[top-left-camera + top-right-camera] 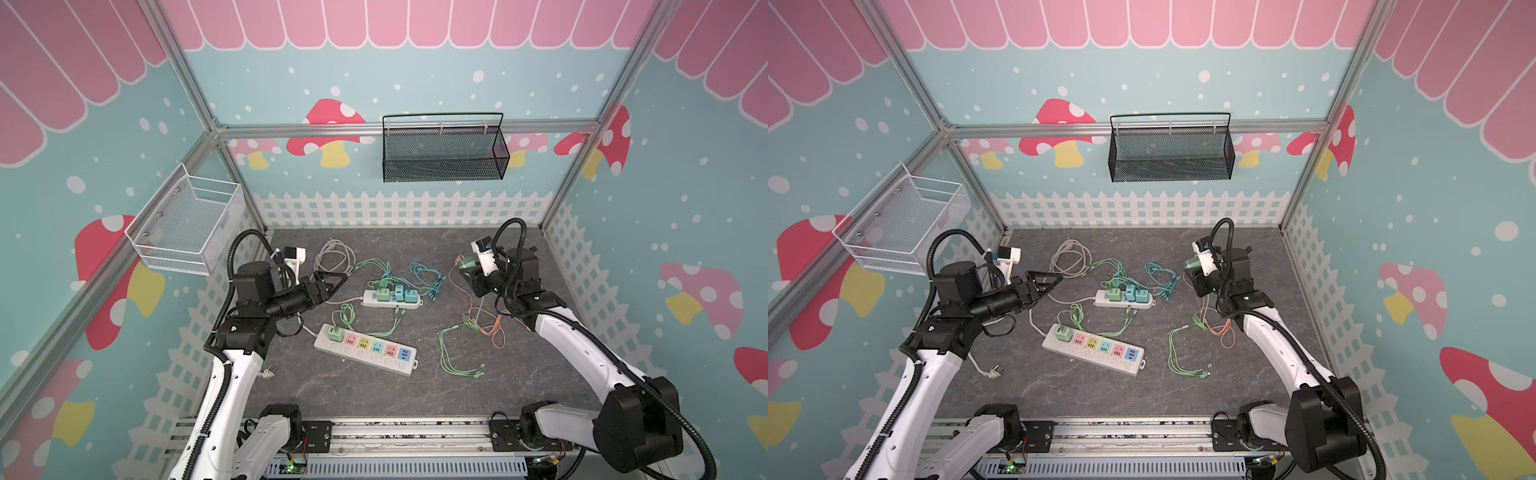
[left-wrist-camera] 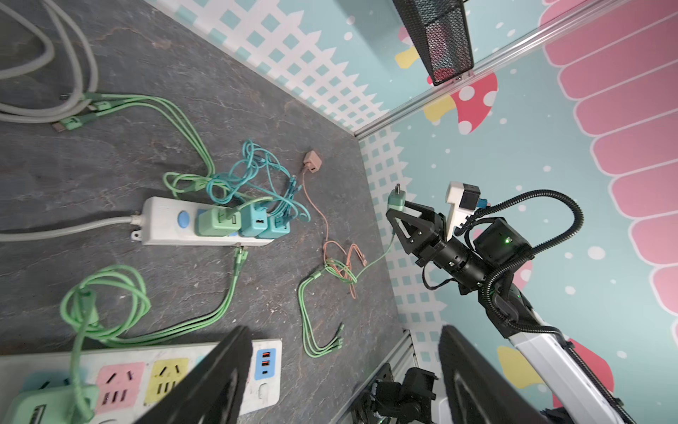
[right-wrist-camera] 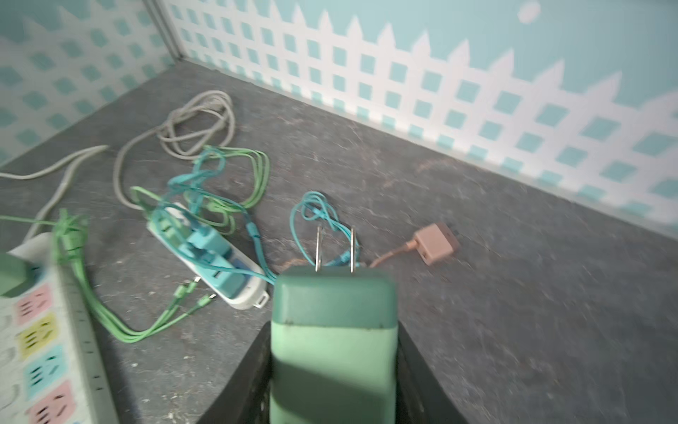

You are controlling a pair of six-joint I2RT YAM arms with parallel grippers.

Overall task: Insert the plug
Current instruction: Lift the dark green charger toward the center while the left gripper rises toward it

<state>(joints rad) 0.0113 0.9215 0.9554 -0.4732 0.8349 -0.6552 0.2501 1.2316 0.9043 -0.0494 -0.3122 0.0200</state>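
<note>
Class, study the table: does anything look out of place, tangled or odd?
Yes. Teal leads knot over the small strip. An orange lead tangles with the green lead running to the plug in the right gripper. A brown adapter lies loose on the table, plugged into nothing.

Top views overlook the whole table [image 1: 478, 395]; nearer wrist views share its small power strip [image 2: 165, 220]

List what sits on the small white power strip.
One green charger and two teal chargers, side by side, beside its blue button. Sockets beneath them are hidden.
</note>
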